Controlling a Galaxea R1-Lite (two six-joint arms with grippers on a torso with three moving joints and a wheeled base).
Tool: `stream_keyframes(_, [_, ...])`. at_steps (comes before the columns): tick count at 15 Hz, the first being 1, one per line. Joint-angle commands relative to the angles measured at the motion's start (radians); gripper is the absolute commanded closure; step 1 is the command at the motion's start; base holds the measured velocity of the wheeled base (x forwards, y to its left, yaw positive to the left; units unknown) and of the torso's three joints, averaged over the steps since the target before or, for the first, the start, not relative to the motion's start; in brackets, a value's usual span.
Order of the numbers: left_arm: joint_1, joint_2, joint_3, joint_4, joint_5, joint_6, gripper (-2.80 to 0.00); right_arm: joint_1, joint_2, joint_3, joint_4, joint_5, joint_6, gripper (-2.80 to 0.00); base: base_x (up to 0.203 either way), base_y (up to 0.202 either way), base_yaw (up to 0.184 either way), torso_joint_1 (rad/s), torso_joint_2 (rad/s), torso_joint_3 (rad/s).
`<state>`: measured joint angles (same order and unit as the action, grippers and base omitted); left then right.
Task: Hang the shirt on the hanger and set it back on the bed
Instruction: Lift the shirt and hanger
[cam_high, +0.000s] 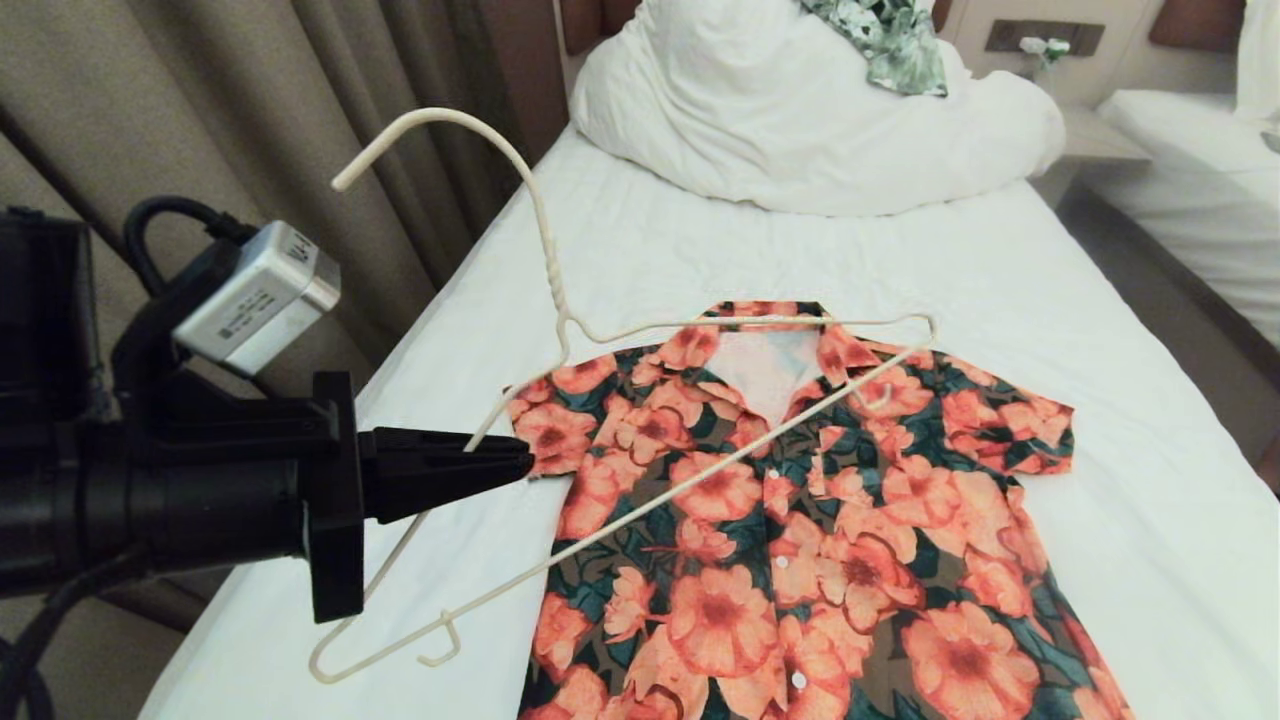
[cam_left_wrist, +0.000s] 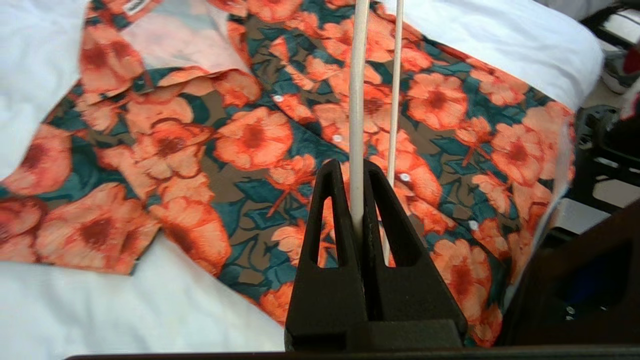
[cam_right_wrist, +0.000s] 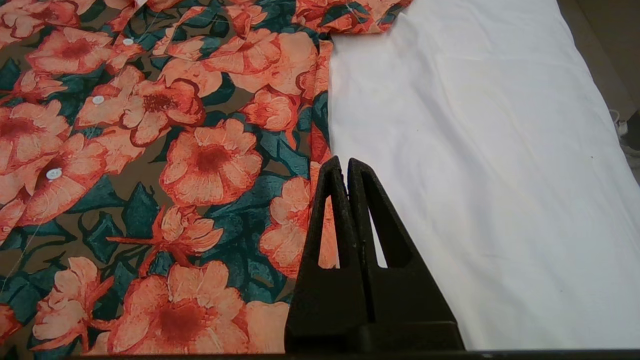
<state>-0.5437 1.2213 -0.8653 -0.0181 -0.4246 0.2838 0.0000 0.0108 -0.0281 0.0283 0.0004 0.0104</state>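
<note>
Left end effector (cam_high: 520, 462) grips hanger (cam_high: 560, 300) (midair).

curtain (cam_high: 300, 150): beige, pleated, hanging on the left | second bed (cam_high: 1190, 150): white, on the right | nightstand (cam_high: 1095, 140): between beds | floor (cam_high: 1170, 320): grey-brown

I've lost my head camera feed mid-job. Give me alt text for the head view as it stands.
The left claw, shut on the cream wire hanger, holds it tilted over the floral shirt, which lies flat and buttoned on the white bed. The hanger is outside the shirt, its hook pointing toward the curtain. A crumpled duvet sits at the head end.
</note>
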Motion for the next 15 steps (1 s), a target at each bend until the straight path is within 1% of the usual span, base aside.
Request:
stream_keyframes(1, [0.031, -0.003, -0.003, -0.002, -0.006, 0.001, 0.0, 0.001, 0.07, -0.075, 0.025, 0.0, 0.003, 0.0, 0.0, 0.0, 0.0, 0.0, 0.0, 0.0])
stream_keyframes(4, [0.045, 0.017, -0.002, -0.023, -0.009, -0.003, 0.0, 0.001, 0.231, -0.169, 0.035, -0.004, 0.005, 0.0, 0.0, 0.0, 0.0, 0.0, 0.0, 0.0])
stream_keyframes(5, [0.048, 0.017, -0.001, -0.025, -0.009, -0.003, 0.0, 0.0, 0.307, -0.227, 0.035, -0.006, 0.015, 0.0, 0.0, 0.0, 0.0, 0.0, 0.0, 0.0])
stream_keyframes(8, [0.053, 0.018, -0.001, -0.025, -0.01, -0.003, 0.0, 0.0, 0.545, -0.42, 0.034, -0.007, 0.091, 0.0, 0.0, 0.0, 0.0, 0.0, 0.0, 0.0])
stream_keyframes(10, [0.063, 0.018, -0.003, -0.029, -0.011, -0.003, 0.0, 0.0, 0.697, -0.52, 0.035, -0.006, 0.149, 0.0, 0.0, 0.0, 0.0, 0.0, 0.0, 0.0])
stream_keyframes(12, [0.073, 0.017, -0.003, -0.029, -0.011, -0.003, 0.0, 0.001, 0.861, -0.609, 0.034, -0.004, 0.19, 0.0, 0.0, 0.0, 0.0, 0.0, 0.0, 0.0])
stream_keyframes(15, [0.087, 0.022, -0.004, -0.03, -0.012, -0.003, 0.0, 0.009, 1.11, -0.778, 0.041, -0.002, 0.261, 0.0, 0.0, 0.0, 0.0, 0.0, 0.0, 0.0])
